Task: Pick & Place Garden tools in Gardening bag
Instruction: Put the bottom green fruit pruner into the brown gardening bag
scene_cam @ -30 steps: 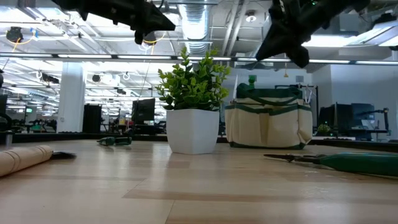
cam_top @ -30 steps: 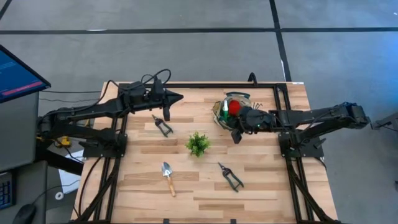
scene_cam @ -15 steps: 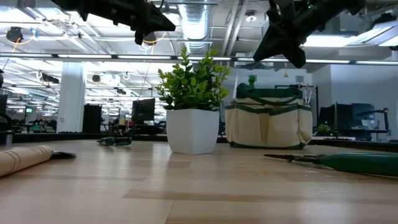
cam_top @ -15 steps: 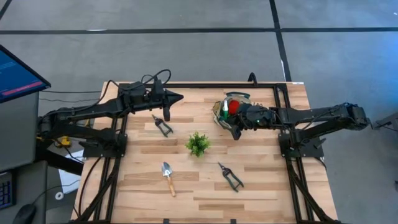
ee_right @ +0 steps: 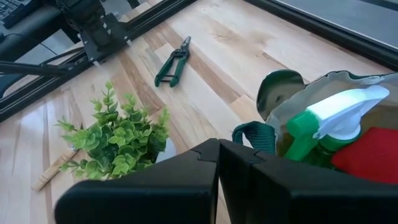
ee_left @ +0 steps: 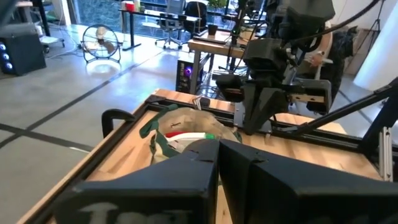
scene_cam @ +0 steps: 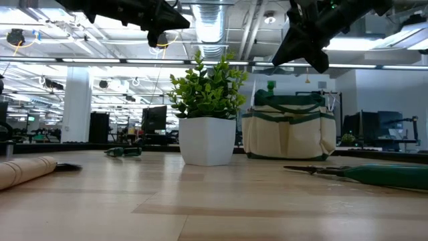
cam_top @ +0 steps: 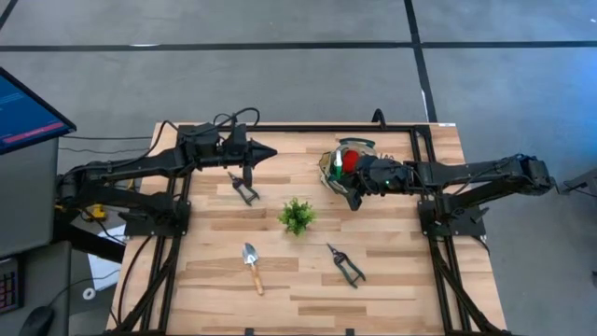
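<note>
Gardening bag [cam_top: 343, 163] set at the table's far right, spray bottle [ee_right: 323, 127] and red gloves [cam_top: 351, 160] inside, right gripper [cam_top: 354, 198] closed and empty, shifted slightly toward the bag, left gripper [cam_top: 269, 149] closed, barely moved

A grey floor [cam_top: 280, 56] crossed by dark lines surrounded the wooden table [cam_top: 392, 280]. A monitor [cam_top: 28, 117] stood off its left edge. Beyond it, ceiling ducts [scene_cam: 210, 20] and strip lights ran over an open office; a floor fan [ee_left: 99, 42] stood near desks.
</note>
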You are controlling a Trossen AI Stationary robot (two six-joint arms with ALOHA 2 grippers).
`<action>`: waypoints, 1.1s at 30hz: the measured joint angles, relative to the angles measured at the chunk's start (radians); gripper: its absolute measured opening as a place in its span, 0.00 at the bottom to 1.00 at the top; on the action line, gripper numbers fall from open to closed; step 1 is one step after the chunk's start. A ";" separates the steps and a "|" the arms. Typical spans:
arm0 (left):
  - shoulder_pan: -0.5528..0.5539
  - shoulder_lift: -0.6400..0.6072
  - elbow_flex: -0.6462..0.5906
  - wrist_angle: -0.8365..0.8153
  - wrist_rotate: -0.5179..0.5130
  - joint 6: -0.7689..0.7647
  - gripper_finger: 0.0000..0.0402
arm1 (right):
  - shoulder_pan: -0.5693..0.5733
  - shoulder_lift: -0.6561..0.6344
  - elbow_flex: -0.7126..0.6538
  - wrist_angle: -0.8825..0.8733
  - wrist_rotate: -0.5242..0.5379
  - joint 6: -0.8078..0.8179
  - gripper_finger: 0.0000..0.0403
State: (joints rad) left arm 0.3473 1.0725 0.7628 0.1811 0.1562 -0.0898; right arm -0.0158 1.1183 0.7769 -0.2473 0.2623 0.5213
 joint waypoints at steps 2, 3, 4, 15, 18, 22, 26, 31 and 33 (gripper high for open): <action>0.000 0.000 0.000 0.000 0.000 -0.012 0.00 | 0.000 0.000 0.000 -0.004 -0.001 -0.004 0.00; 0.000 0.000 0.000 0.000 0.000 -0.013 0.00 | 0.000 0.000 0.000 -0.008 -0.007 -0.010 0.00; 0.000 0.000 0.000 0.000 0.000 -0.013 0.00 | 0.000 0.000 0.000 -0.012 -0.023 -0.023 0.00; 0.002 0.000 0.000 -0.016 -0.014 -0.013 0.00 | 0.000 0.000 0.000 -0.110 -0.054 -0.032 0.00; -0.004 0.001 0.000 -0.060 -0.005 -0.018 0.00 | 0.000 0.000 0.000 -0.110 -0.054 -0.032 0.00; -0.023 0.001 0.000 -0.071 0.011 -0.021 0.00 | 0.000 0.000 0.000 -0.112 -0.122 0.004 0.00; -0.034 0.001 0.000 -0.070 0.001 -0.021 0.00 | 0.012 0.000 0.000 -0.150 -0.285 0.082 0.00; -0.034 0.001 0.000 -0.069 -0.005 -0.021 0.00 | 0.075 0.000 0.000 -0.220 -0.393 0.214 0.00; -0.034 0.001 0.000 -0.069 -0.015 -0.021 0.00 | 0.119 0.000 0.001 -0.224 -0.382 0.246 0.00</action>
State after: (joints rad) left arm 0.3138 1.0733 0.7628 0.1120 0.1408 -0.1103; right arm 0.1032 1.1183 0.7776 -0.4716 -0.1194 0.7671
